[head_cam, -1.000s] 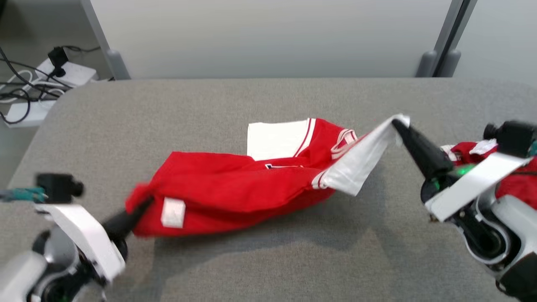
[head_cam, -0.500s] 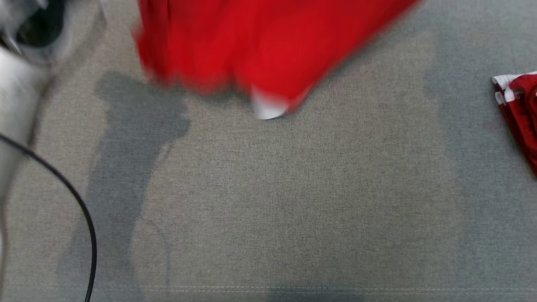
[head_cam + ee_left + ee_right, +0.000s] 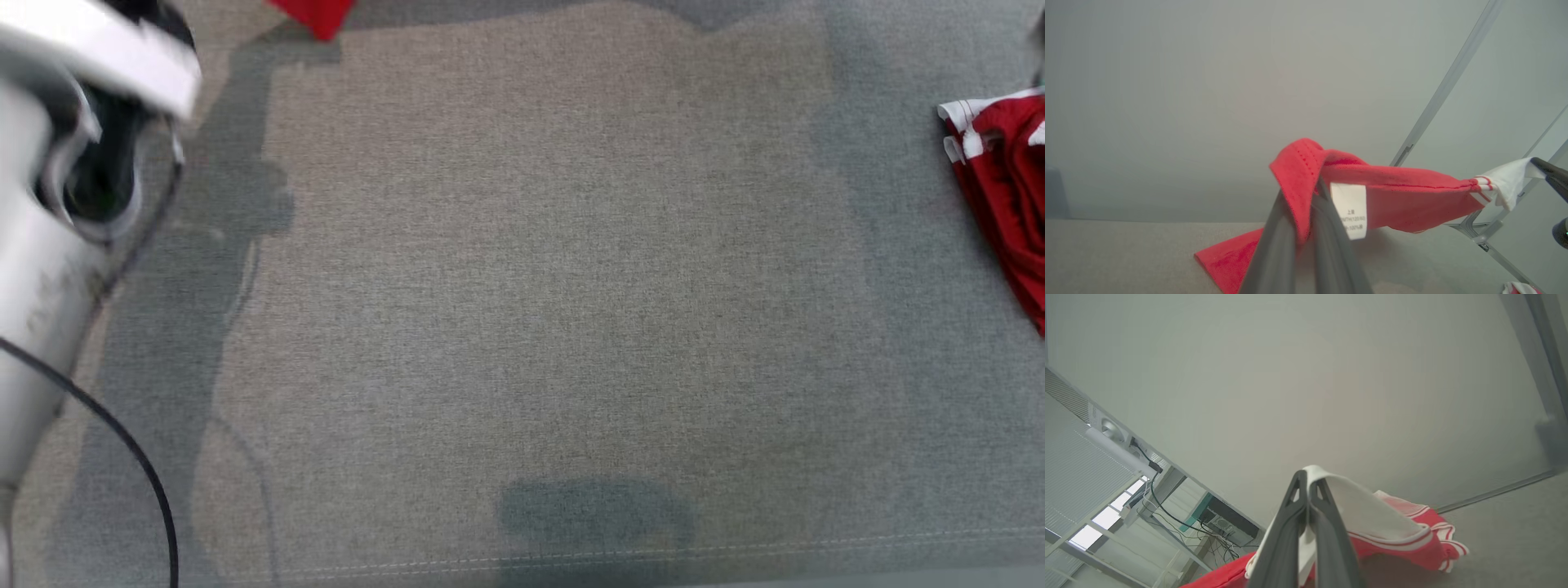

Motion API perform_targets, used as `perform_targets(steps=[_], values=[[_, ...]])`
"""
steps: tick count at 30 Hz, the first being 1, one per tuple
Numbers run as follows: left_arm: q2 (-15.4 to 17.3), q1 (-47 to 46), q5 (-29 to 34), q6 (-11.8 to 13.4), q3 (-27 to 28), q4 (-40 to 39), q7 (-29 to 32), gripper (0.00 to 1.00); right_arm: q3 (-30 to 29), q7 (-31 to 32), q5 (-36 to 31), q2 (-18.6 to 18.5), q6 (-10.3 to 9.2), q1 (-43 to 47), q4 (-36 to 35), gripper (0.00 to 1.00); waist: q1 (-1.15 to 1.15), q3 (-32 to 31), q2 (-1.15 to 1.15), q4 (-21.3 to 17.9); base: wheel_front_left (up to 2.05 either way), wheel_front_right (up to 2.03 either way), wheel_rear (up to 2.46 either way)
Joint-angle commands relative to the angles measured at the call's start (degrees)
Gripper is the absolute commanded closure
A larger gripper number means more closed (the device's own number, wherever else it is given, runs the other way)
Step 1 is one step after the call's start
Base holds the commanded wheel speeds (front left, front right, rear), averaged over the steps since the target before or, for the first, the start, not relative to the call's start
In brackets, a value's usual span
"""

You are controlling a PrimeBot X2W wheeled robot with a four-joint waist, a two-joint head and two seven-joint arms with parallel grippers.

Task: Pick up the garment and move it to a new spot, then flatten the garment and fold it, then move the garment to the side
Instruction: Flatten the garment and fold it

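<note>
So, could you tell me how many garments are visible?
2. One garment hangs between the left tool and right tool; another lies bunched at the table's right edge. Others may be hidden.

Head: I look steeply down, close over the counter point(image 3: 522, 286).
Wrists: raised, facing the wall point(image 3: 1208, 81); both share the red garment point(image 3: 1404, 196).

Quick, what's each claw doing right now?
Left claw: closed on the red jersey.
Right claw: closed on its white sleeve.
</note>
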Motion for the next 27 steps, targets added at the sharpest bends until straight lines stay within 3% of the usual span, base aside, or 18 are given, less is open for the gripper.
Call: perform_targets(steps=[1, 7, 15, 27], values=[[3.13, 1.38, -0.56, -0.31, 0.75, -0.36, -0.67, 1.0, 0.41, 1.25, 1.49, 0.0, 0.26, 3.52, -2.49, 1.0, 0.0, 0.61, 0.0, -0.61, 0.0, 0.0, 0.0], [3.62, 14.45, -3.8, -0.31, -2.88, -1.62, -2.4, 1.0, 1.6, 4.96, 6.86, -4.22, 0.26, 20.39, -10.51, 1.0, 0.0, -0.81, 0.0, -0.81, 0.0, 0.0, 0.0], [-0.13, 29.51, 2.31, -0.31, 5.71, -6.18, -2.52, 1.0, 1.08, 4.54, 9.43, -5.8, 0.26, 34.4, -16.97, 1.0, 0.0, -8.8, 0.0, 0.03, 0.0, 0.0, 0.0], [-3.92, 44.57, 7.65, -0.32, 9.73, -3.99, -2.53, 1.0, 1.09, 8.23, 11.12, -5.58, 0.26, 45.67, -20.83, 1.0, 0.0, -20.31, 0.0, -0.82, 0.0, 0.0, 0.0]])
